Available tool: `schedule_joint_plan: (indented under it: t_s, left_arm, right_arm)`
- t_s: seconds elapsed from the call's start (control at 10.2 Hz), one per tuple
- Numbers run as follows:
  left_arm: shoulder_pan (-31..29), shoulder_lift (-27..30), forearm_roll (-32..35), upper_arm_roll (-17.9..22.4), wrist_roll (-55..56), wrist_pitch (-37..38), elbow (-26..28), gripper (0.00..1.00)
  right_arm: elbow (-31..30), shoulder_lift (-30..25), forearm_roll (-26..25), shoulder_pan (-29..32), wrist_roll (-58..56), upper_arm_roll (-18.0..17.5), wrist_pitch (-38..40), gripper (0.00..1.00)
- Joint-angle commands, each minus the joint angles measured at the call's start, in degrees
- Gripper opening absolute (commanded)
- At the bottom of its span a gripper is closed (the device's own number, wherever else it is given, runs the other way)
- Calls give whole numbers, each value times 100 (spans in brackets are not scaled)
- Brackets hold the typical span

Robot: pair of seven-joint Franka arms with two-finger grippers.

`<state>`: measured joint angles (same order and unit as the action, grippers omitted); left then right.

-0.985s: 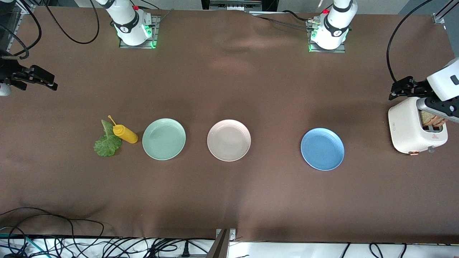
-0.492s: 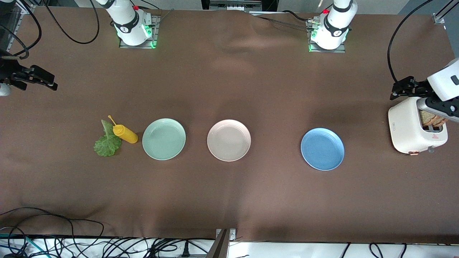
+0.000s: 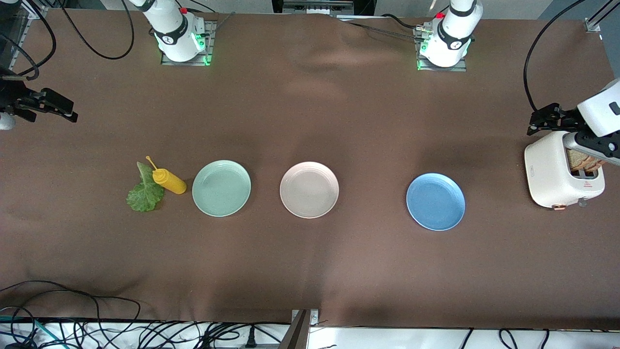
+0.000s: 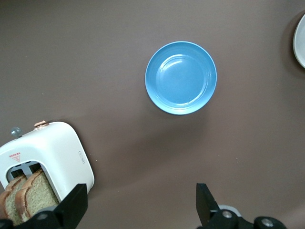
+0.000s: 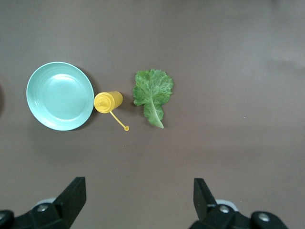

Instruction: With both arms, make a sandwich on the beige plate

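Observation:
The beige plate (image 3: 309, 189) lies mid-table with nothing on it; only its edge (image 4: 301, 40) shows in the left wrist view. Two toast slices (image 3: 583, 161) (image 4: 24, 200) stand in the slots of a white toaster (image 3: 557, 172) (image 4: 47, 155) at the left arm's end. A green lettuce leaf (image 3: 144, 193) (image 5: 152, 93) lies flat on the cloth toward the right arm's end. My left gripper (image 3: 535, 127) (image 4: 141, 202) hangs open and holds nothing, over the cloth beside the toaster. My right gripper (image 3: 71, 114) (image 5: 138, 198) hangs open and holds nothing, over bare cloth at the right arm's end.
A yellow squeeze bottle (image 3: 169, 180) (image 5: 108, 101) lies between the lettuce and a mint-green plate (image 3: 221, 188) (image 5: 60, 96). A blue plate (image 3: 435, 201) (image 4: 181, 78) sits between the beige plate and the toaster. Brown cloth covers the table.
Everything is where it was.

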<state>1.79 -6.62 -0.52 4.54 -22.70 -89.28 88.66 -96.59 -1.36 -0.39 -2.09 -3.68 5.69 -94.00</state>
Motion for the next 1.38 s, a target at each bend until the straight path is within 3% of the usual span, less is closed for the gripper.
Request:
schedule_joint_plan:
  t_s: [0.0,1.28]
  left_arm:
    - [5,20,148,3,2,42,28,100]
    - [-223,-68,157,3,3,-10,-25,100]
  right_arm:
    - [140,31,-22,34,60,-24,92,100]
    - [140,4,-31,42,78,80,118,100]
